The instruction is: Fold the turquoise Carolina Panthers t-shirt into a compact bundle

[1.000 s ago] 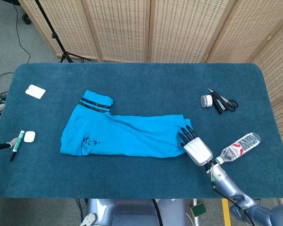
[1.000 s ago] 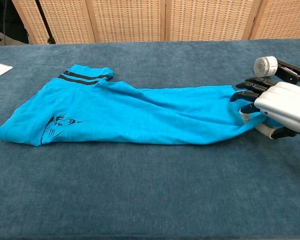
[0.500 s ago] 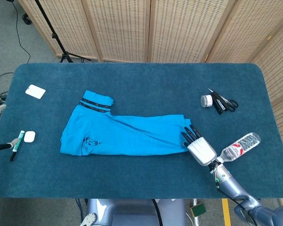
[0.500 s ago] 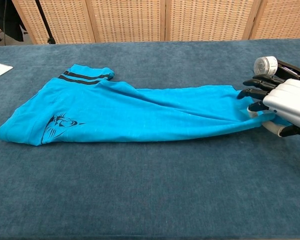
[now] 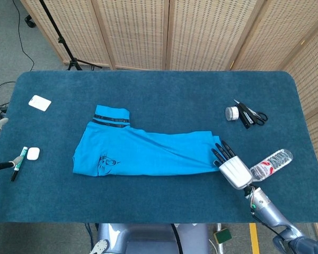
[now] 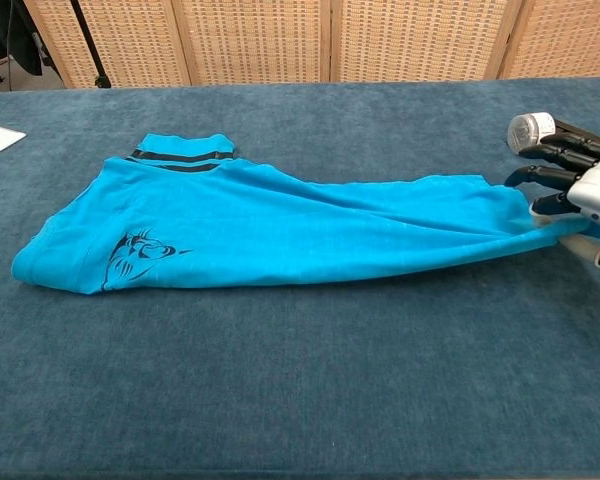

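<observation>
Start at the far left edge of the surface [image 5: 164, 84]: a white card [image 5: 40, 102], a marker [image 5: 18, 161] and a small white case [image 5: 33, 153] lie well apart from the work. Your left hand is in view. The shirt [image 5: 143, 153] lies in a long folded strip across the middle, striped sleeve at the back left, logo toward the front left. At its right end your right hand [image 5: 229, 162] grips the hem, fingers [image 6: 545, 176] laid over the cloth and the fabric drawn taut. You seem to be at the stage of dragging the strip to the right. Next, keep hold of that end and pull it further to the right without letting it slip. To the right lie a tape roll [image 5: 232, 112], scissors [image 5: 252, 115] and a bottle [image 5: 270, 165].
</observation>
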Controlling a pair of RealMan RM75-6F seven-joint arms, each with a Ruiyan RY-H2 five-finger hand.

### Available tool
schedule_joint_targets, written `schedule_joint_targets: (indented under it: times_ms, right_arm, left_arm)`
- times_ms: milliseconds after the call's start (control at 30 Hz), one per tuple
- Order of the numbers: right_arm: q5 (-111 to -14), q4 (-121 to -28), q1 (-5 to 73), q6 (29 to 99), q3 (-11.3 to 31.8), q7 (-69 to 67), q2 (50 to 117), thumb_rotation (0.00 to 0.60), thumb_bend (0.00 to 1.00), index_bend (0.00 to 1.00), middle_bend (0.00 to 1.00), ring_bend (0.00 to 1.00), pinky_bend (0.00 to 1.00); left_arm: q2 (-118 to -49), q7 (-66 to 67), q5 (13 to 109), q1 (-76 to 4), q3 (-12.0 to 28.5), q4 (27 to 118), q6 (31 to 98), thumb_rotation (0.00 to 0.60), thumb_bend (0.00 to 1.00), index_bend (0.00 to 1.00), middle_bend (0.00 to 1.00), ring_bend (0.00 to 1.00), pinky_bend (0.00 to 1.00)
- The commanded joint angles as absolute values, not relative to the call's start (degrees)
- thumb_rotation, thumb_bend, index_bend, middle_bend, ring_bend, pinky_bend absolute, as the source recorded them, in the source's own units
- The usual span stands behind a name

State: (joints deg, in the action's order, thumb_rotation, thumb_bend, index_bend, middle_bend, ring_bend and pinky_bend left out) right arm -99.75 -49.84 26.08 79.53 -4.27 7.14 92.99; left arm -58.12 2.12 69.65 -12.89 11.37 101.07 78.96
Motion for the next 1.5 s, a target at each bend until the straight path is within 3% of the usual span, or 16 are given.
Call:
schedule_joint_targets:
  times_ms: [33, 1500]
  right_arm:
    - [-100.1, -50.0, 25.5, 80.5, -4.5, 7.8, 92.4, 0.600, 0.57, 0.67, 0.18, 0.01, 0.00]
    - [-99.9, -46.8, 17.7, 90.0, -4.2, 7.3, 83.9, 0.600, 0.57, 0.67, 0.18, 0.01, 0.00]
  left_arm:
    - [-58.1, 2.1, 69.8, -12.9, 11.3, 101.1, 79.0, 0.600, 0.04, 0.00, 0.00, 0.00, 0.00]
    - [-57.6, 1.0, 71.6, -12.5, 10.8, 101.8, 79.2, 0.600, 0.05, 0.00, 0.00, 0.00, 0.00]
